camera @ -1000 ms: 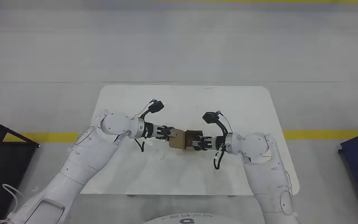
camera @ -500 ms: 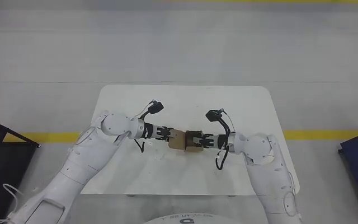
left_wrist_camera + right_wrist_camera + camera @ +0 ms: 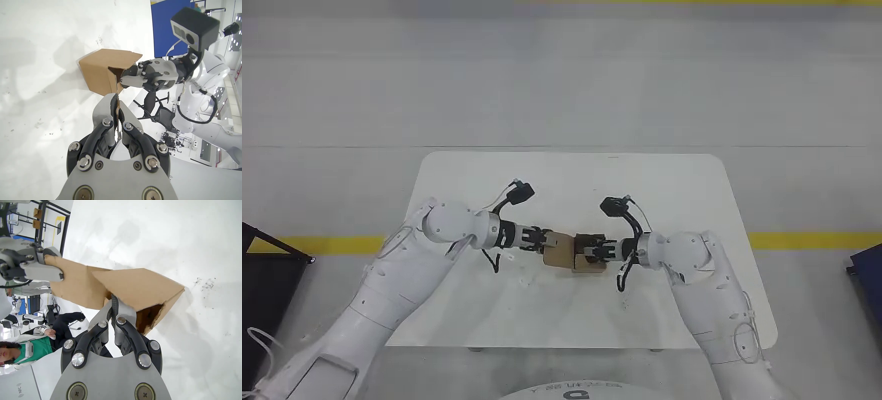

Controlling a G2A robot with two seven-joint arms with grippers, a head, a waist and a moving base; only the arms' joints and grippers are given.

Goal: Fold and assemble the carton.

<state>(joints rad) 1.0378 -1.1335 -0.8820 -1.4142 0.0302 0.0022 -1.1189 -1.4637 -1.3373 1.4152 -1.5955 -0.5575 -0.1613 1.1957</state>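
Note:
A small brown carton [image 3: 562, 252] hangs just above the middle of the white table [image 3: 672, 180], between my two grippers. My left gripper [image 3: 545, 241] is shut on the edge of a long side flap [image 3: 75, 285]; cardboard shows between its pads [image 3: 117, 106]. The carton [image 3: 96, 75] has one end open, facing my right gripper [image 3: 124, 79]. The right gripper [image 3: 113, 302] is shut, with no cardboard showing between its pads. Its tips sit under the rim of the carton [image 3: 143, 287] at that open end. My left gripper [image 3: 53, 266] also shows beyond the flap.
The table's bare white top stretches on all sides of the carton, with scuff marks near it [image 3: 206, 285]. On the floor, a black stand [image 3: 272, 262] lies off the table's left side and a blue object [image 3: 870, 268] off its right.
My right arm has swung in closer, and its wrist has turned against the carton's open end. The carton has tilted a little. The left arm has kept still.

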